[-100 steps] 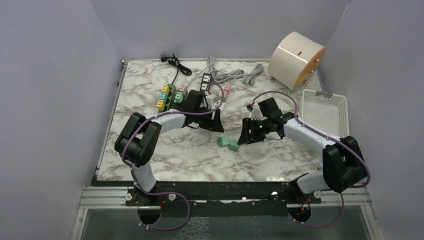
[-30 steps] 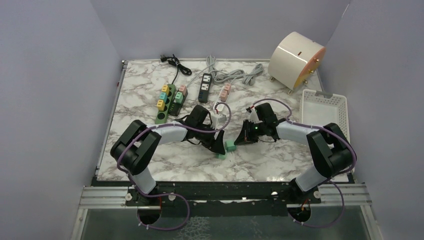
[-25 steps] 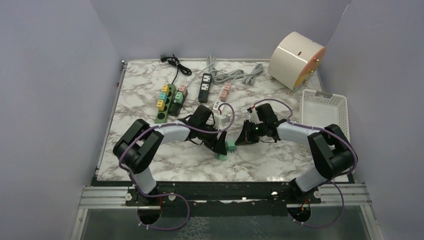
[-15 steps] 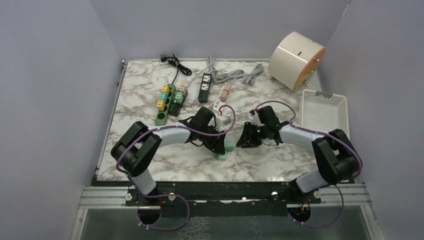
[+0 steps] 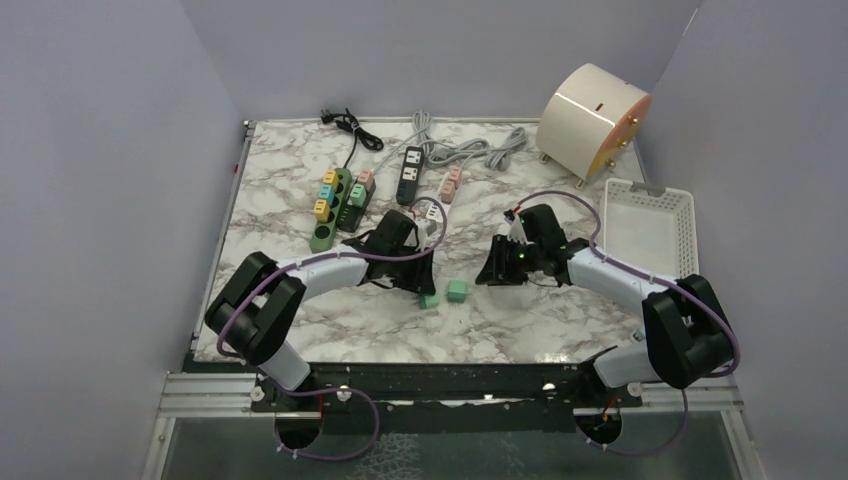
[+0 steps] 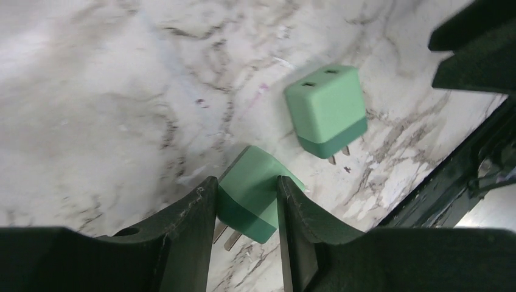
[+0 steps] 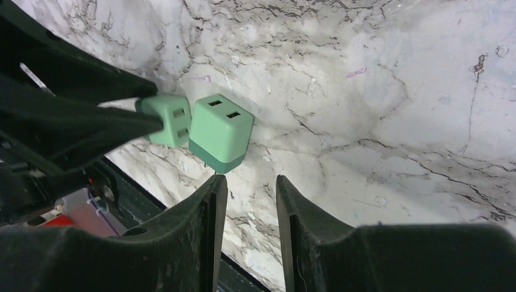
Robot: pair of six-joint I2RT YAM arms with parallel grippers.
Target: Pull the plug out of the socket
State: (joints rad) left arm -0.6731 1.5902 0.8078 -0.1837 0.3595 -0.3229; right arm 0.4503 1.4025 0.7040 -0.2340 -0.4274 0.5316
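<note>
Two green cube plugs lie apart on the marble table. My left gripper [image 5: 426,287] is closing on one green plug [image 5: 429,300], and the left wrist view shows this plug [image 6: 258,182] between my fingers with its metal prongs bare. The other green cube [image 5: 457,290] lies free just to the right; it also shows in the left wrist view [image 6: 327,109] and the right wrist view [image 7: 220,131], with two slots on its face. My right gripper [image 5: 488,272] is open and empty, a short way right of that cube [image 7: 251,188].
A green power strip [image 5: 335,205] with coloured plugs, a black strip [image 5: 410,172] and a pink strip [image 5: 452,182] lie at the back with grey cords [image 5: 470,150]. A white basket [image 5: 650,225] and a cream cylinder [image 5: 592,118] stand at the right.
The two green pieces were joined half a second ago and are now apart. My left gripper has moved left with its piece. My right gripper has drawn back slightly to the right.
</note>
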